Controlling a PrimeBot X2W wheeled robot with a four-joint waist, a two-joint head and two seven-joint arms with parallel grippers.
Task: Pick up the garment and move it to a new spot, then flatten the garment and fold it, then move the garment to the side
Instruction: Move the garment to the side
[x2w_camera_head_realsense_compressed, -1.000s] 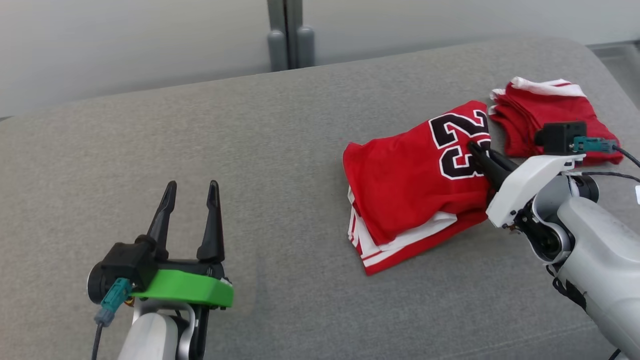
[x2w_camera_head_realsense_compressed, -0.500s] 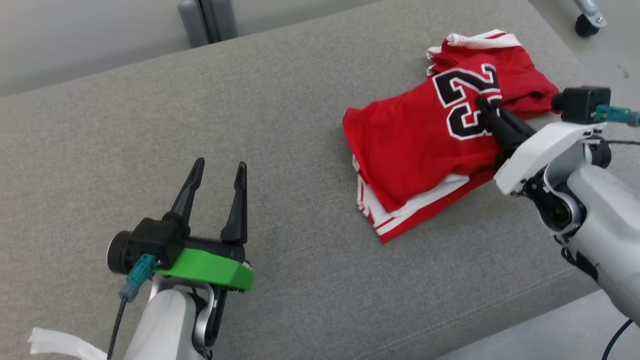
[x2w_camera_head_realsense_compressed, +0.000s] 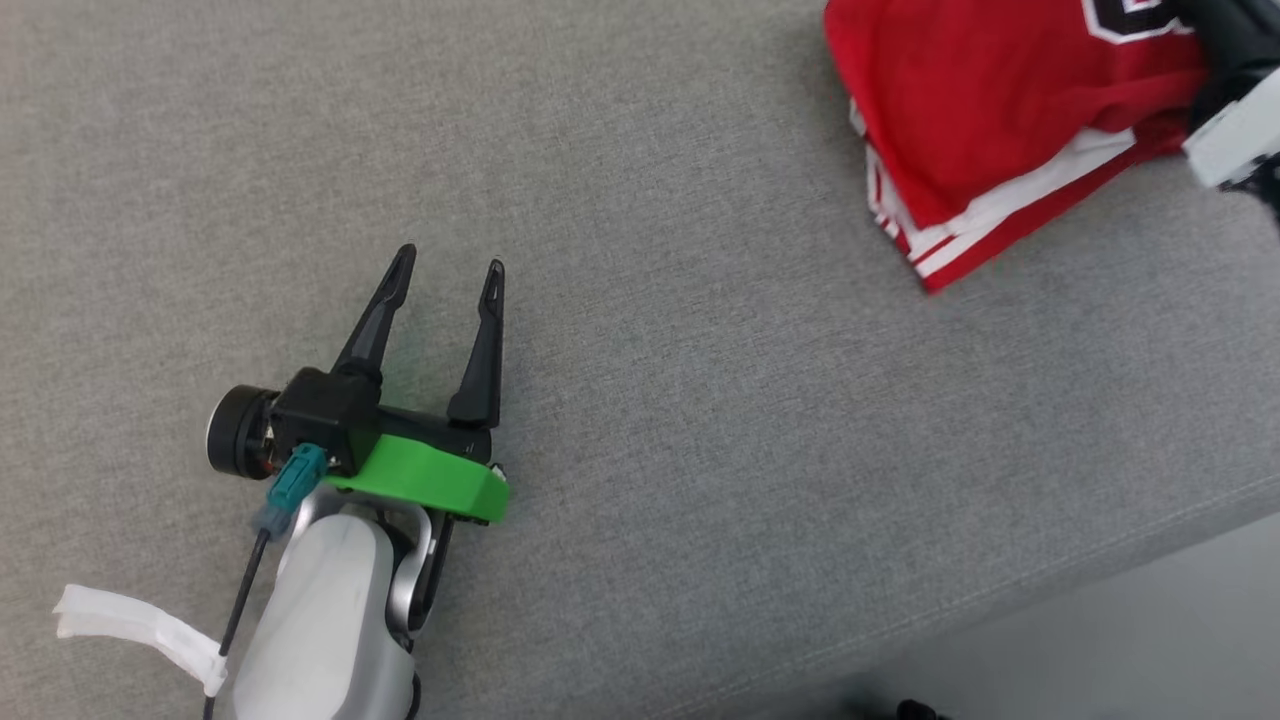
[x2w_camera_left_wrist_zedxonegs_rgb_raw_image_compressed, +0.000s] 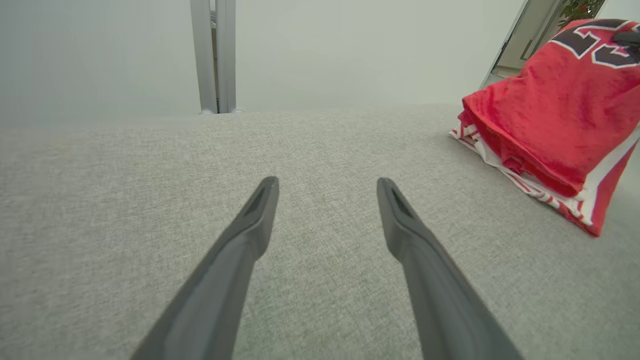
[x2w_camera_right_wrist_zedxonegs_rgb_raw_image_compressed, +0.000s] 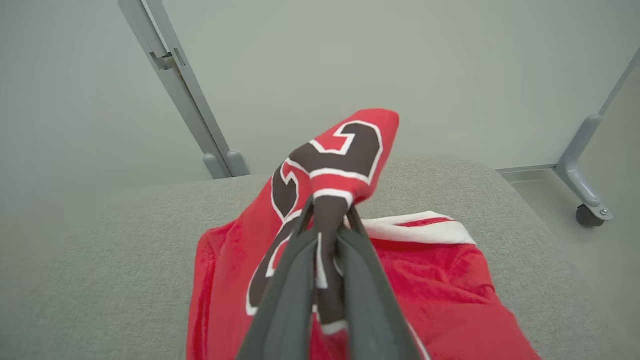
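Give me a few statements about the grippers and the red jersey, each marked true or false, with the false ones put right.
1. The right gripper is shut on the red jersey. True.
2. The left gripper holds a fold of the jersey. False: it is open over the bare grey cushion, apart from the jersey.
3. The jersey bears black numerals edged in white. True.
4. The jersey lies spread out flat. False: it is bunched and folded over itself, and a pinched part stands up between the right gripper's fingers.
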